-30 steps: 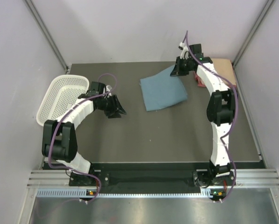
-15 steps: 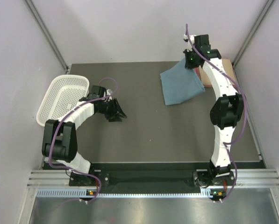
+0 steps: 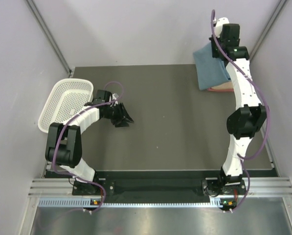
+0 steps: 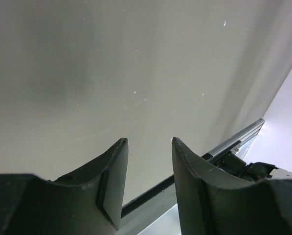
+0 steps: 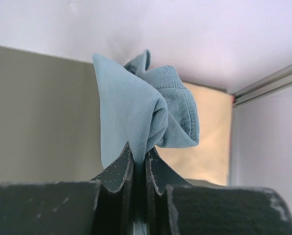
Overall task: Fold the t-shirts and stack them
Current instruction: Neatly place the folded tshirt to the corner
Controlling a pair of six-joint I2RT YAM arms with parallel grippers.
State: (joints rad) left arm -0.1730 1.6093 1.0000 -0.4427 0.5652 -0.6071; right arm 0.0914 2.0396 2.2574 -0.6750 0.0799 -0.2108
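Note:
My right gripper [image 3: 215,50] is shut on a folded blue-grey t-shirt [image 3: 212,71] and holds it up at the far right corner. The shirt hangs over a folded peach t-shirt [image 3: 227,86] with a pink-red edge [image 3: 219,89] under it. In the right wrist view the blue-grey cloth [image 5: 136,117] bunches between the jaws of the right gripper [image 5: 140,155], with the peach shirt [image 5: 209,137] behind. My left gripper [image 3: 126,119] is open and empty, low over the table left of centre; in the left wrist view the left gripper [image 4: 149,142] has only bare table between its jaws.
A white mesh basket [image 3: 65,103] stands at the left edge of the table, just behind my left arm. Grey walls close in the table at the back and both sides.
My right gripper has carried the blue-grey shirt from the table's far middle up and right, over the peach shirt in the corner. The left arm has barely moved.

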